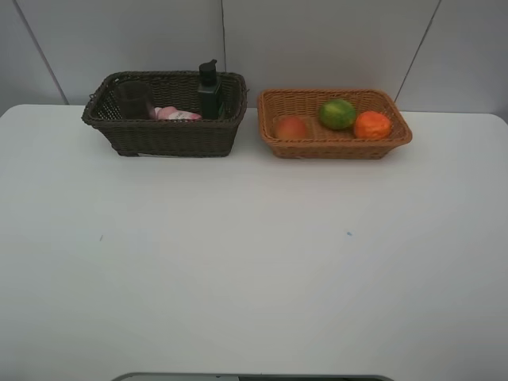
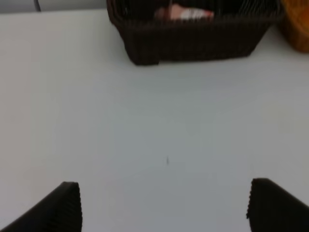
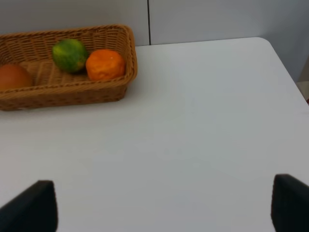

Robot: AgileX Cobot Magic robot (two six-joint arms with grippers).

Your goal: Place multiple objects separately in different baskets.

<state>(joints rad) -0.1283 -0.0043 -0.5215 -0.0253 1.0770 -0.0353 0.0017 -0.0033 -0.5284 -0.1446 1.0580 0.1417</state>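
You had the three fruits lying in the light basket (image 1: 334,144): the peach (image 1: 291,127) toward the dark basket's side, the green citrus (image 1: 337,113) in the middle, the tangerine (image 1: 371,125) at the far end, none stacked. The dark basket (image 1: 163,135) just beside it held the black bottle (image 1: 209,93) upright, the pink bottle (image 1: 176,114) lying flat, and what looked like the cup (image 1: 133,97), dim against the weave. Nothing was left on the bare counter (image 1: 254,262), so the sort looked finished. Your left claw (image 2: 164,205) stood wide and empty over the counter, facing the dark basket; your right claw (image 3: 164,208) was likewise wide and empty, well short of the light basket. The risk from here was any further reach: a sweep forward could nudge a basket, and a knock on the dark one could topple the tall upright bottle.
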